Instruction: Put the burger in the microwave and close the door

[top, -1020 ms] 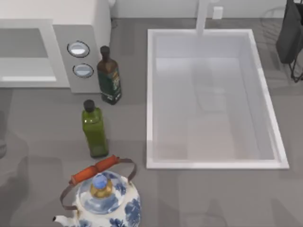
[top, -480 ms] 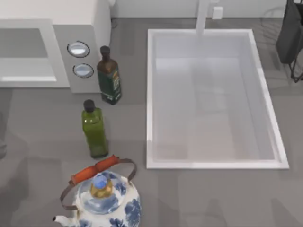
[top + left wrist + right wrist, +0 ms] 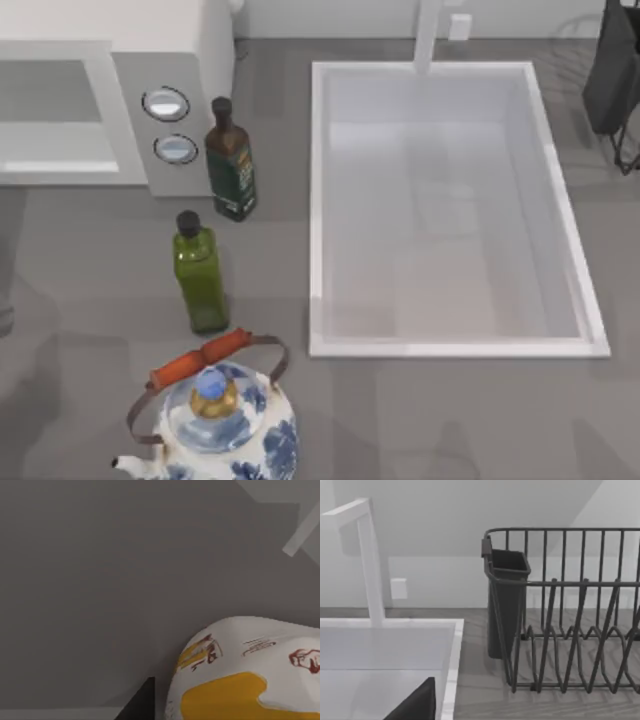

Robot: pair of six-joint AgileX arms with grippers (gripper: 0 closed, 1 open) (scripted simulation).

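Observation:
The microwave (image 3: 190,60), a white box, stands at the table's back left, with its grey control panel and two dials (image 3: 166,103) facing the front. Left of the panel a white frame surrounds a grey recess (image 3: 50,100); I cannot tell where the door stands. The burger (image 3: 250,675) fills one corner of the left wrist view. It is a rounded white wrapped item with a yellow patch and reddish-brown prints, lying on the grey counter. A dark wedge of my left gripper (image 3: 142,705) shows right beside it. Part of my right gripper (image 3: 415,705) shows at the bottom of the right wrist view.
A dark bottle (image 3: 230,160) and a green bottle (image 3: 200,270) stand in front of the microwave's panel. A blue-and-white kettle (image 3: 215,420) sits at the front. The white sink (image 3: 315,200) takes the middle right. A black dish rack (image 3: 560,630) stands behind the sink's right corner. A pale bar (image 3: 300,535) crosses the left wrist view's corner.
Nothing on the table has moved. The shadows at the top view's left edge and along the front have shifted slightly.

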